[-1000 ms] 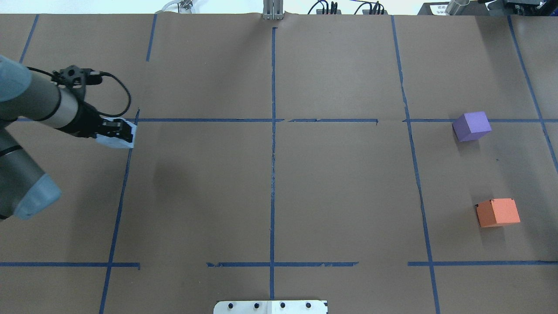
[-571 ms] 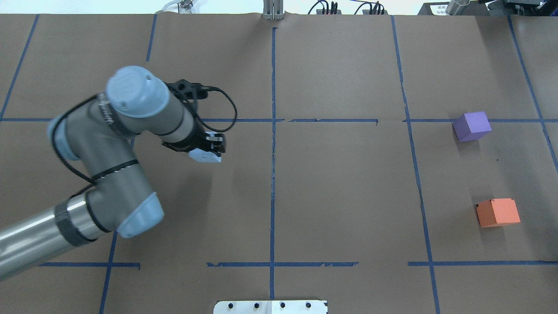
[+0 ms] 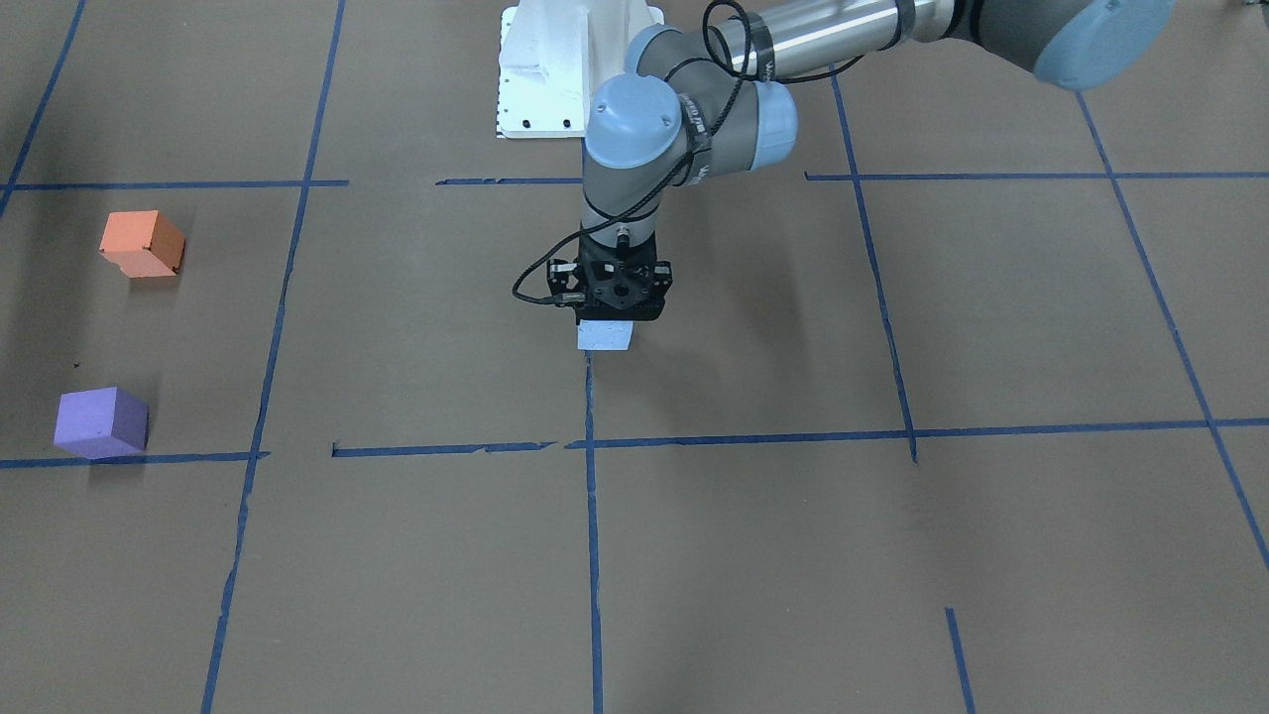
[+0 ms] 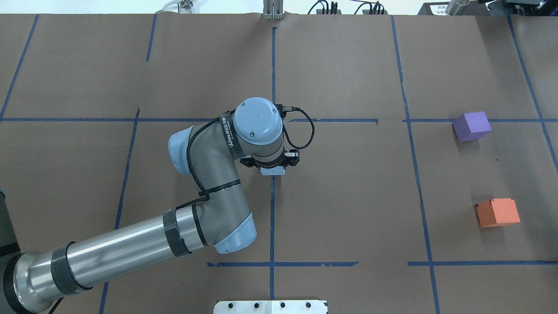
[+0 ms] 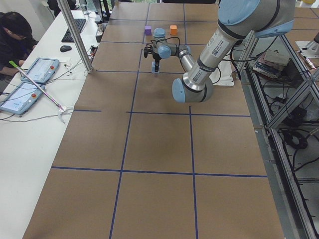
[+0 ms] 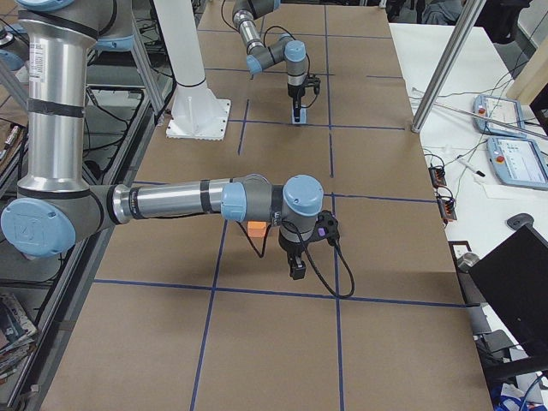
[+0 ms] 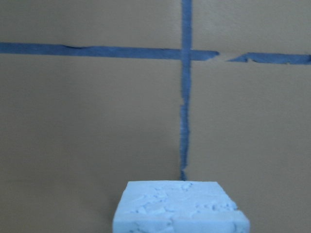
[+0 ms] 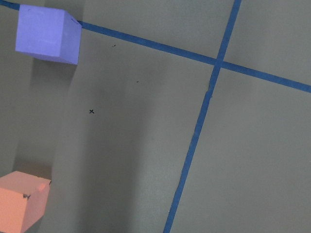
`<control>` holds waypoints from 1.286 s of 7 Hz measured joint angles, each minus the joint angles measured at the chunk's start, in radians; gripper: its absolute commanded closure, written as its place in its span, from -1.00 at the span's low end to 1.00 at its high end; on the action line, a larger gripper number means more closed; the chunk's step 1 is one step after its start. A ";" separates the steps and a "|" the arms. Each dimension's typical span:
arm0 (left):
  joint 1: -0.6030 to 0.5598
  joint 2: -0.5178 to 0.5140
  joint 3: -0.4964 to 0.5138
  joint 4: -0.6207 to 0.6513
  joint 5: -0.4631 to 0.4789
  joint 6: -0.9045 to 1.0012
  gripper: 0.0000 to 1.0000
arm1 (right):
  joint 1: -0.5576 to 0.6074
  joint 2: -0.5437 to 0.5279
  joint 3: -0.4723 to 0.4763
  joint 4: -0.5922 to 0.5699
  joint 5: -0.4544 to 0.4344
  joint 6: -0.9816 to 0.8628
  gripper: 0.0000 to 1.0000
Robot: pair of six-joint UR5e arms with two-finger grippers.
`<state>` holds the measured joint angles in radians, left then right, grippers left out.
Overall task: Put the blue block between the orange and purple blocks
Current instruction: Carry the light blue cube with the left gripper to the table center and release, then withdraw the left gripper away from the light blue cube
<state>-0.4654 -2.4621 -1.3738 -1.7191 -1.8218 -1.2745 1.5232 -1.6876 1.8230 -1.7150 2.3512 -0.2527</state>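
Observation:
My left gripper (image 3: 606,325) is shut on the pale blue block (image 3: 605,337) and holds it over the centre tape line in the middle of the table; the overhead view shows the block (image 4: 273,172) under the wrist. It fills the bottom of the left wrist view (image 7: 181,208). The purple block (image 4: 471,126) and the orange block (image 4: 498,212) stand apart at the table's right end, with a bare gap between them. Both also show in the right wrist view, purple block (image 8: 47,34) and orange block (image 8: 20,201). My right gripper (image 6: 297,272) shows only in the exterior right view; it is empty, but I cannot tell whether it is open or closed.
Blue tape lines (image 4: 272,196) divide the brown paper table into a grid. The white base plate (image 4: 270,306) sits at the near edge. A side table with tablets (image 5: 30,79) and a metal post (image 5: 75,35) stand beyond the far edge.
My left arm has swung from the table's left side to its centre, carrying the blue block to the right. The purple and orange blocks have not moved.

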 measured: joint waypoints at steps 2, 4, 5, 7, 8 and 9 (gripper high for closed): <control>0.013 -0.005 0.027 0.002 0.004 -0.002 -0.55 | 0.000 0.000 0.001 0.000 0.000 0.001 -1.00; 0.014 -0.005 0.045 0.004 0.005 -0.004 -1.00 | 0.000 -0.001 0.001 0.000 0.000 0.000 -1.00; 0.007 -0.005 0.037 0.008 0.005 -0.005 -1.00 | 0.000 0.000 0.001 0.000 0.000 0.000 -1.00; -0.061 -0.004 -0.037 0.069 -0.032 0.007 -1.00 | 0.000 0.000 0.002 0.000 0.000 0.000 -1.00; -0.107 0.012 -0.102 0.140 -0.084 0.037 -1.00 | 0.000 0.002 0.002 0.000 0.000 0.001 -1.00; -0.155 0.073 -0.199 0.209 -0.135 0.097 -1.00 | 0.000 0.005 0.003 0.000 0.000 0.005 -1.00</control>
<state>-0.6205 -2.3893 -1.5727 -1.5098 -1.9566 -1.1778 1.5232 -1.6826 1.8258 -1.7150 2.3515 -0.2480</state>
